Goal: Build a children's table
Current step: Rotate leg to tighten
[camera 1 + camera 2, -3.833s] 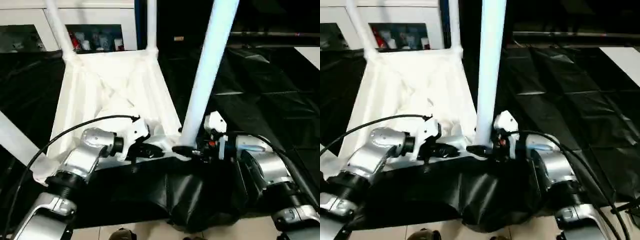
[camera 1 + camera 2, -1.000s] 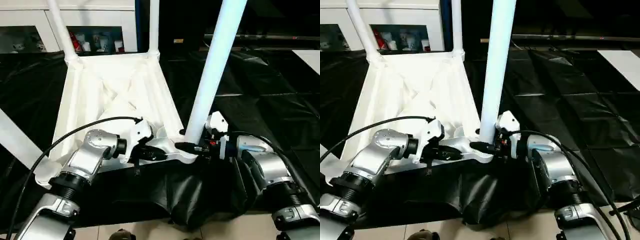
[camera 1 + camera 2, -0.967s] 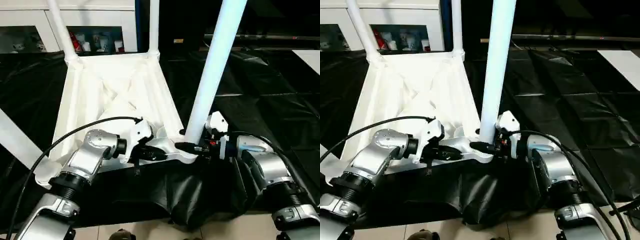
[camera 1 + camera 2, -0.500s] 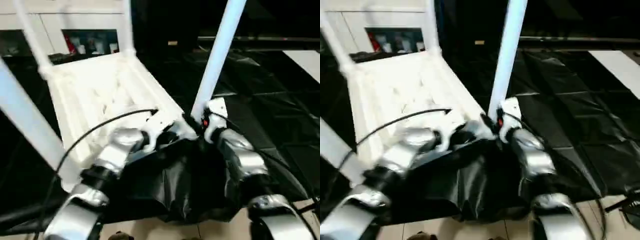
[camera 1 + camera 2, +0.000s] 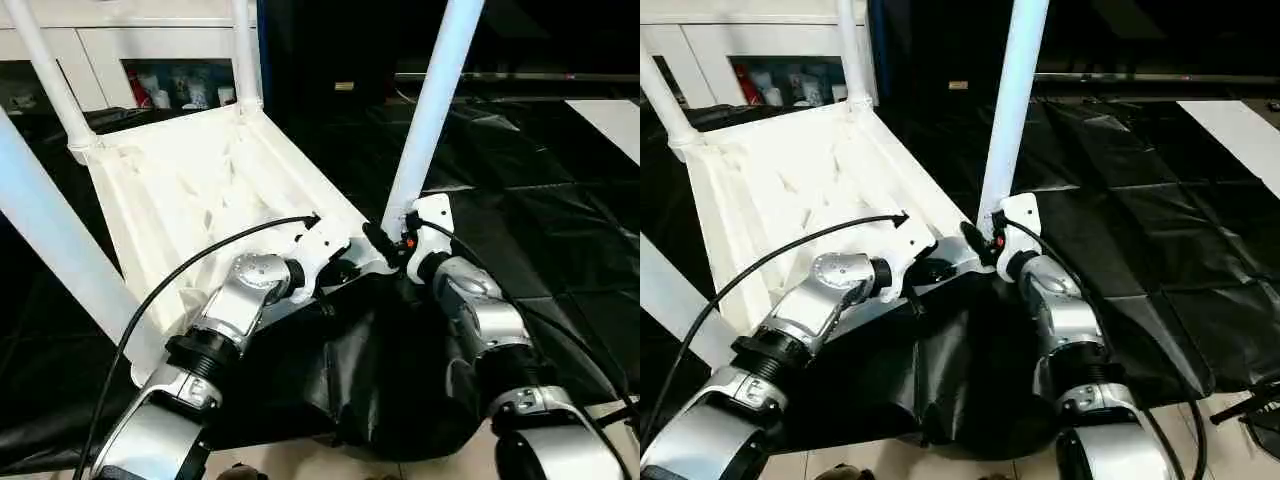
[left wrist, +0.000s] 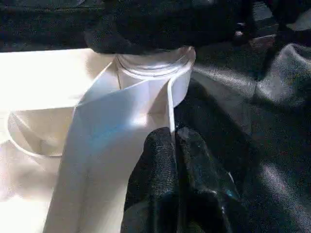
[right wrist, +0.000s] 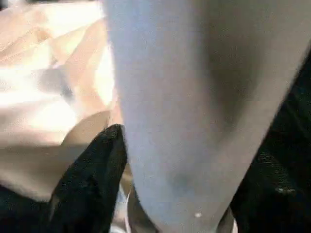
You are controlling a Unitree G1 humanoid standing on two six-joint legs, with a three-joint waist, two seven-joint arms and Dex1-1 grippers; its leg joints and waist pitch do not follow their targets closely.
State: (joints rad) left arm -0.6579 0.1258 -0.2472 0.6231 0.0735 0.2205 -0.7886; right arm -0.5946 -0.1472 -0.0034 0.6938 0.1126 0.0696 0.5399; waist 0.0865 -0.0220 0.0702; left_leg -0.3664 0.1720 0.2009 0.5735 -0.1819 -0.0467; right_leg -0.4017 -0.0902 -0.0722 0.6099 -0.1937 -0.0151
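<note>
Right hand (image 5: 383, 243) straddles the upright leg (image 5: 432, 112) at its socket, grip uncertain; left hand (image 6: 176, 145) pinches the tabletop rim (image 6: 146, 104) beside it.

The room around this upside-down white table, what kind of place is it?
Probably an indoor lab or workshop set up for robot trials. The table top lies on a work surface draped in black sheeting, white cabinets with glass fronts stand behind, and pale floor tiles show below.

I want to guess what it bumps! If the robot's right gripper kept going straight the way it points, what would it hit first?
Probably the white table leg. The right gripper points at the leg's base by the corner socket, one black finger already beside it, so hardly any gap remains.
</note>
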